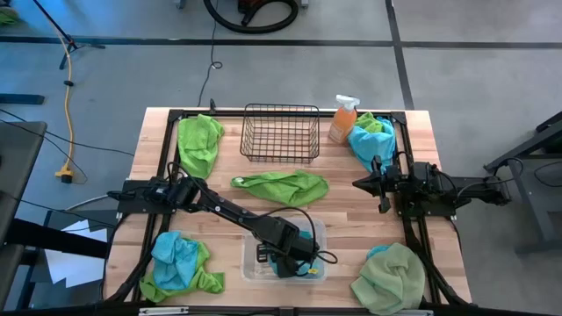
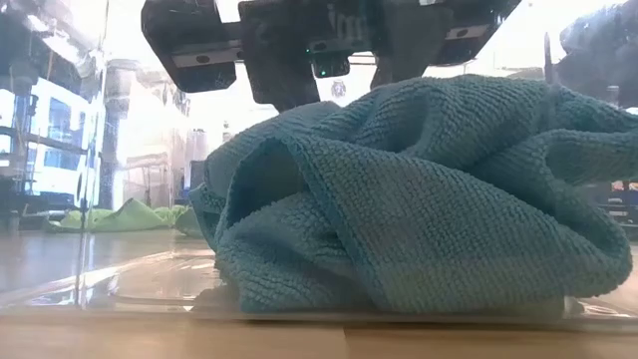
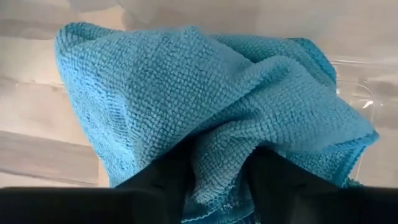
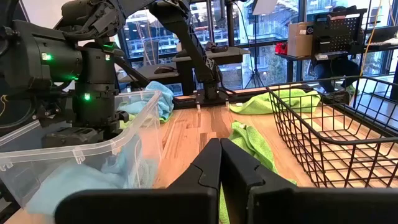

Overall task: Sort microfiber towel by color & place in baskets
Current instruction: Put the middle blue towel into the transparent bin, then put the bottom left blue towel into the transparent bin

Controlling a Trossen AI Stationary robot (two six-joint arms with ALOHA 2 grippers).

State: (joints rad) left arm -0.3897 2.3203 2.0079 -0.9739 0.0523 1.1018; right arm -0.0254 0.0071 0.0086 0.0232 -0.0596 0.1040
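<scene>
Your left gripper (image 1: 294, 254) is down inside the clear tub (image 1: 250, 263) at the table's front edge, fingers opening to let go of a turquoise towel (image 3: 205, 106) that rests on the tub floor. Your right gripper (image 4: 221, 163), fingers together and empty, waits near the right edge, beside the wire basket (image 4: 336, 137).
</scene>
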